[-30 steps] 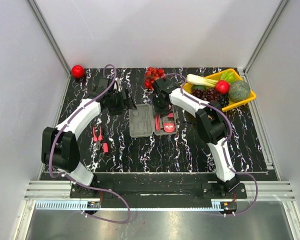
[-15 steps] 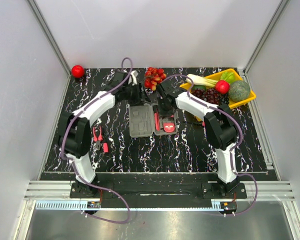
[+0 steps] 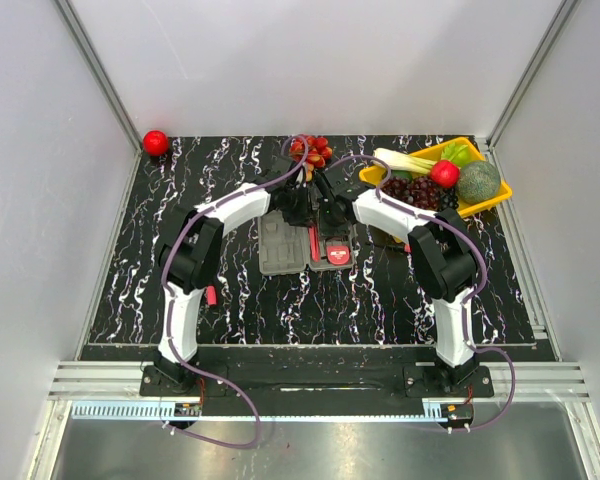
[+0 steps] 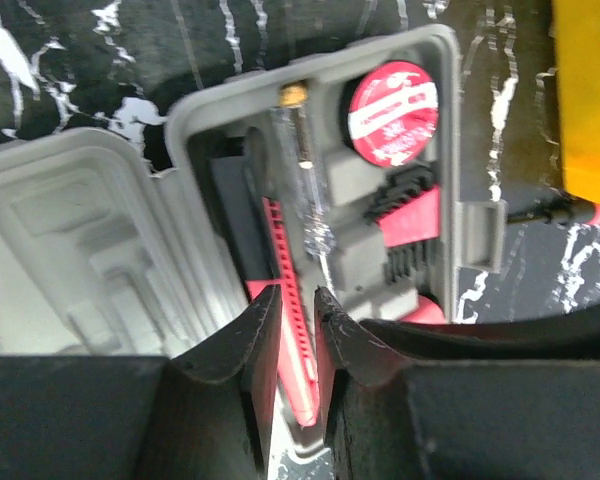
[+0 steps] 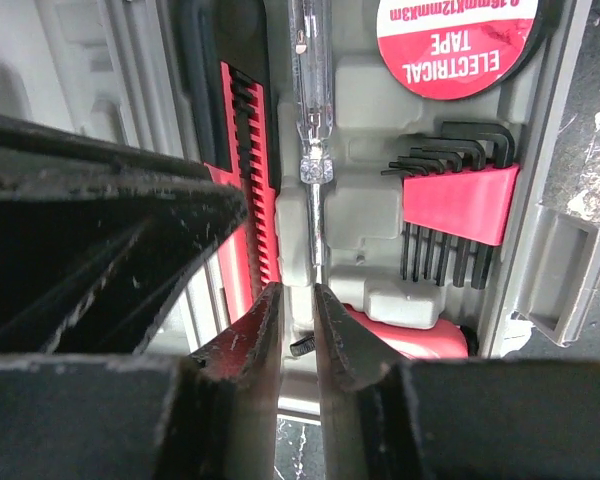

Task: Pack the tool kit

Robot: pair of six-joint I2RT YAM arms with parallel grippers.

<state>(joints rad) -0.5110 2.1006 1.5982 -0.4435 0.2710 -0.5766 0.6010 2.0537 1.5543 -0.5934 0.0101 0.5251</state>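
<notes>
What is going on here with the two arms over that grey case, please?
Both arms are bent over the open grey tool case mid-table. The left end effector is closing just above a red ridged tool in the case's right half. The right end effector has its jaws narrow at the tip of the screwdriver; whether it grips is unclear. The tape roll and hex keys sit in their slots.

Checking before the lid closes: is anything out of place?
Yes: a red-handled tool lies on the table left of the open case, mostly hidden by the left arm, not packed.
</notes>
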